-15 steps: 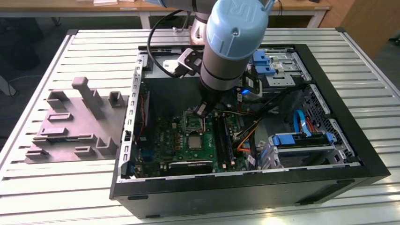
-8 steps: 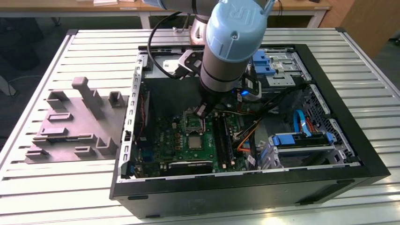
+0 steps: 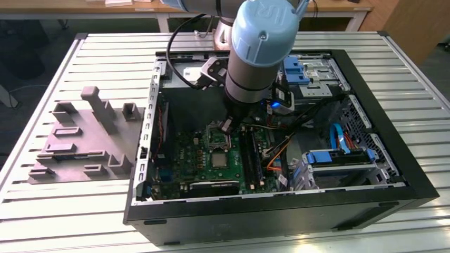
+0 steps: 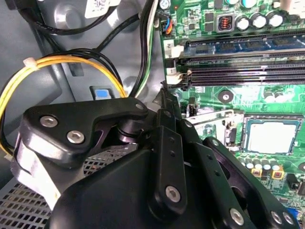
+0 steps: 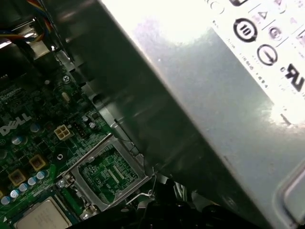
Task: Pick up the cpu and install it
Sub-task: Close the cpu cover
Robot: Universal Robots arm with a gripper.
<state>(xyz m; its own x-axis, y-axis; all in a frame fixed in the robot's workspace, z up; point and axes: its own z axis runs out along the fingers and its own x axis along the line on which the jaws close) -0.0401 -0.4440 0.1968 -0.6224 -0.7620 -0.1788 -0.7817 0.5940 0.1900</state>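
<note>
our gripper (image 3: 228, 126) hangs low inside the open computer case (image 3: 393, 158), just above the motherboard (image 3: 211, 158), near the raised socket frame (image 5: 107, 171). it points nearly straight down, tilted a little, and is shut with hold of nothing.

the cpu (image 4: 269, 137) lies flat in its socket, pale and silvery; in the exterior view it sits (image 3: 221, 159) just below the gripper, and in the first wrist view its corner (image 5: 40, 217) is beside the open frame. we judge that the chip is already seated and the step in hand is closing the socket. the next move, we think, calls for pressing the frame down without pushing the chip aside.

around it, the memory slots (image 4: 243, 62) stand close, yellow cables (image 4: 57, 64) curve beside the linkage, and the grey power supply (image 5: 214, 95) is very near. the grey tray (image 3: 81, 142) rests outside the case, at the exterior view's left.
</note>
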